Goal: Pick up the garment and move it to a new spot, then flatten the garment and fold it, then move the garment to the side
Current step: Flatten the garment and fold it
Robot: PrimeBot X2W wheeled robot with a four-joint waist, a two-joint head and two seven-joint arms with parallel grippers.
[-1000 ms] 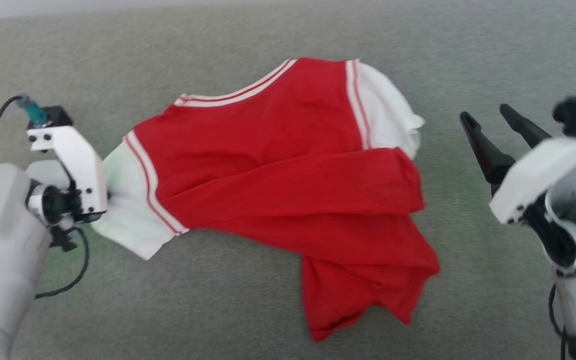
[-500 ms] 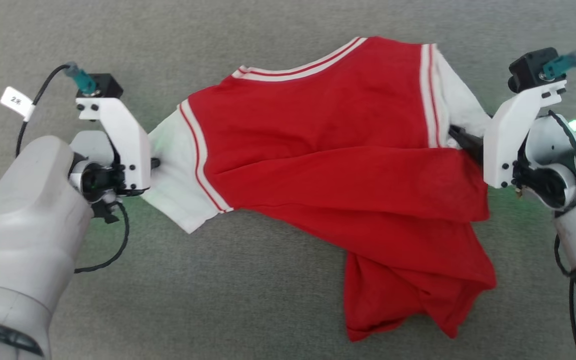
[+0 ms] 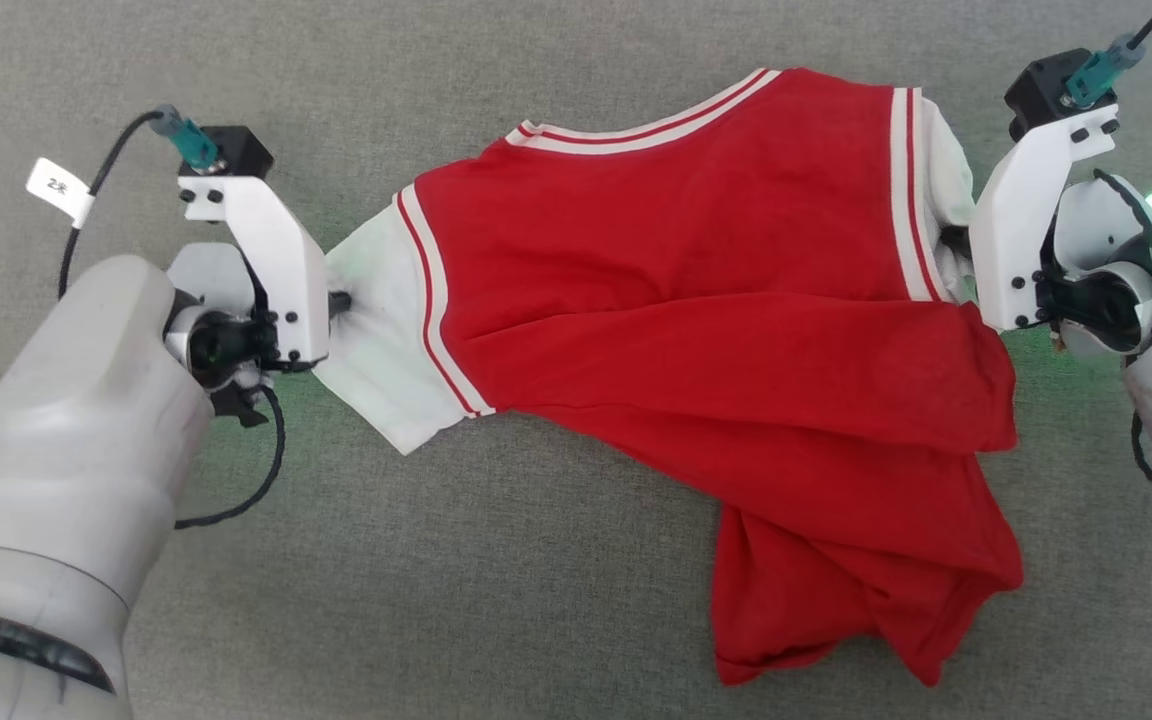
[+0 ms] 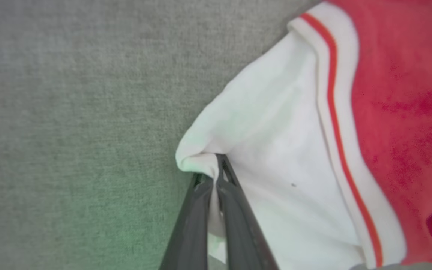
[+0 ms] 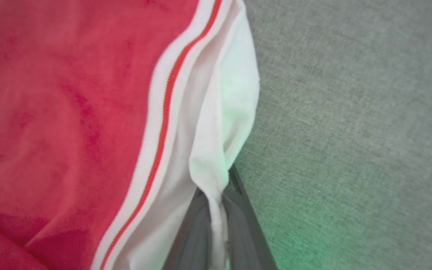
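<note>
Right gripper (image 5: 218, 189) now on garment (image 3: 696, 300), left gripper (image 4: 216, 170) on opposite sleeve

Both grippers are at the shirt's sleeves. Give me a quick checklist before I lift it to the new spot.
1. Left gripper shut on a white sleeve: ok.
2. Right gripper shut on the other white sleeve: ok.
3. Garment spread flat: not ok, its red lower part lies folded over and bunched.
4. Pinches hold more than the sleeve edges: cannot tell.
5. Which face is up: cannot tell.
</note>
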